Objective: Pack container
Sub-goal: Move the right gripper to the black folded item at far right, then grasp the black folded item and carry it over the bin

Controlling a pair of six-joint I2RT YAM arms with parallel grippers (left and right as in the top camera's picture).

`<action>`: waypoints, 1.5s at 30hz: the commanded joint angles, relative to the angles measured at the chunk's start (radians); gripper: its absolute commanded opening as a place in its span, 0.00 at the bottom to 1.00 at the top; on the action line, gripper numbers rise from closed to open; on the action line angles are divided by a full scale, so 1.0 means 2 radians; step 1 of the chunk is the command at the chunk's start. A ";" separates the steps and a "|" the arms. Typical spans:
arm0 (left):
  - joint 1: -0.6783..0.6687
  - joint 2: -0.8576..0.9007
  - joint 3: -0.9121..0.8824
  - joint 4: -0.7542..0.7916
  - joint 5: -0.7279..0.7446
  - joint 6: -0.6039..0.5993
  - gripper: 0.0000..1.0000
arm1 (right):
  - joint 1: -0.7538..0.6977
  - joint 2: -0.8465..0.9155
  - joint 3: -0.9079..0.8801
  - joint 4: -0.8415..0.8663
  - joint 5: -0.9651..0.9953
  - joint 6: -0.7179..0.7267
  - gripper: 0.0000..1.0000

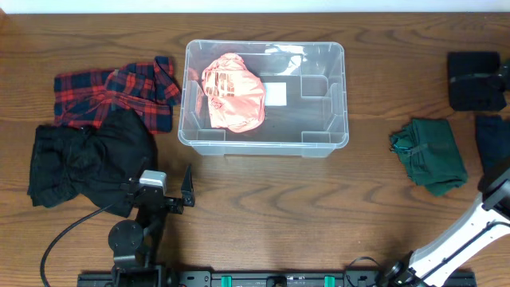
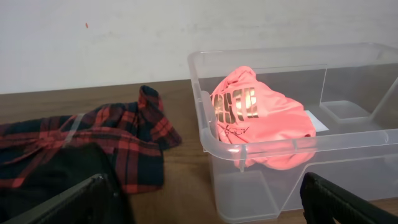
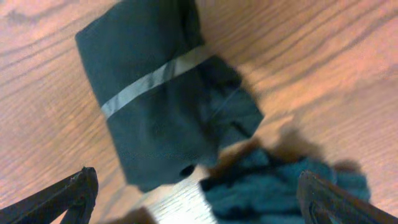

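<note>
The clear container (image 1: 344,96) stands at the table's far middle with a crumpled pink garment (image 1: 233,92) in its left half. From the left wrist, the container's rim (image 2: 348,138) is just ahead and to the right, the pink garment (image 2: 261,118) showing inside it. My left gripper (image 1: 163,191) sits below the bin's near-left corner, open and empty (image 2: 205,211). At the right edge my right gripper (image 1: 500,185) is open (image 3: 199,205) above a dark folded garment with a pale stripe (image 3: 161,93) and a dark navy garment (image 3: 280,186), holding nothing.
A red plaid shirt (image 1: 111,92) and a black garment (image 1: 88,159) lie left of the bin. On the right lie the green garment (image 1: 429,155), a black folded piece (image 1: 476,80) and a dark one (image 1: 494,139). A cable (image 1: 72,227) runs by the left arm's base.
</note>
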 commanded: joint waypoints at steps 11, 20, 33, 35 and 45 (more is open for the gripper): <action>0.002 0.000 -0.009 -0.016 0.001 -0.004 0.98 | -0.012 0.102 -0.001 0.067 -0.111 -0.094 0.99; 0.002 0.000 -0.009 -0.016 0.001 -0.004 0.98 | -0.004 0.117 -0.001 0.114 -0.119 -0.104 0.97; 0.002 0.000 -0.009 -0.016 0.001 -0.004 0.98 | 0.023 0.131 -0.001 0.100 -0.130 -0.095 0.09; 0.002 0.000 -0.009 -0.016 0.001 -0.004 0.98 | 0.023 0.131 -0.001 0.095 -0.130 -0.087 0.01; 0.002 0.000 -0.009 -0.016 0.001 -0.004 0.98 | 0.031 0.070 0.001 0.064 -0.154 -0.058 0.01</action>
